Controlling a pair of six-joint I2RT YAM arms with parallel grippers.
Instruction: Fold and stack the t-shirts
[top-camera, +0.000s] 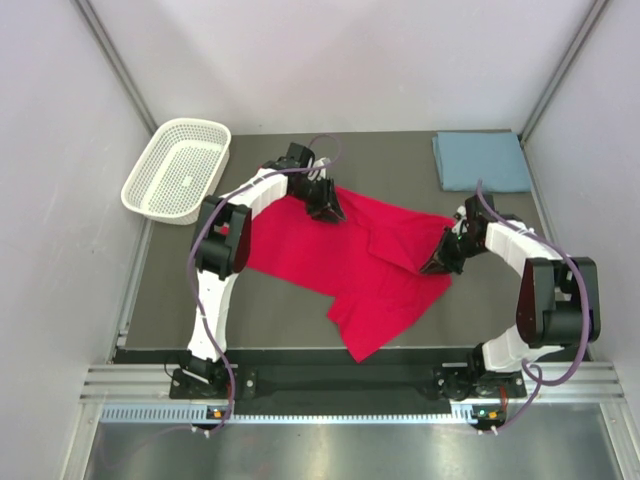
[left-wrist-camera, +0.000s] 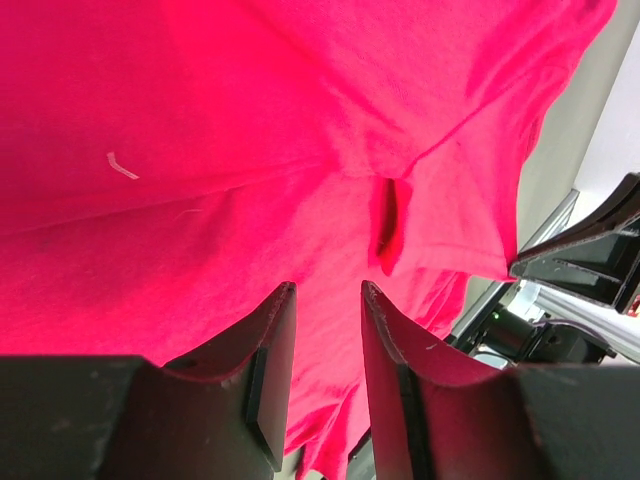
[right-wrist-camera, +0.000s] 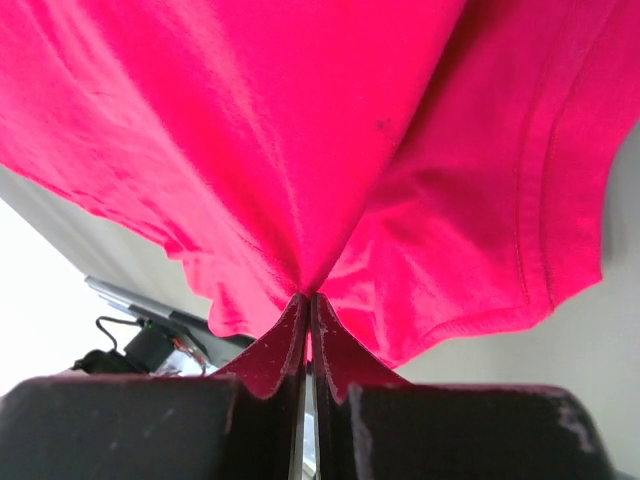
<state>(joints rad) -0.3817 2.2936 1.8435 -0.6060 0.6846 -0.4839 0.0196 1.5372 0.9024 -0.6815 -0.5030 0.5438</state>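
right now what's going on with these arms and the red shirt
The right gripper is shut on a fold of the red t-shirt, and the cloth rises into a peak at its fingertips. The left gripper is open over the shirt's far edge, holding nothing. The red shirt lies spread out mostly flat on the dark table, not yet folded. The blue-grey t-shirt sits folded in the far right corner, and a white mesh basket stands at far left.
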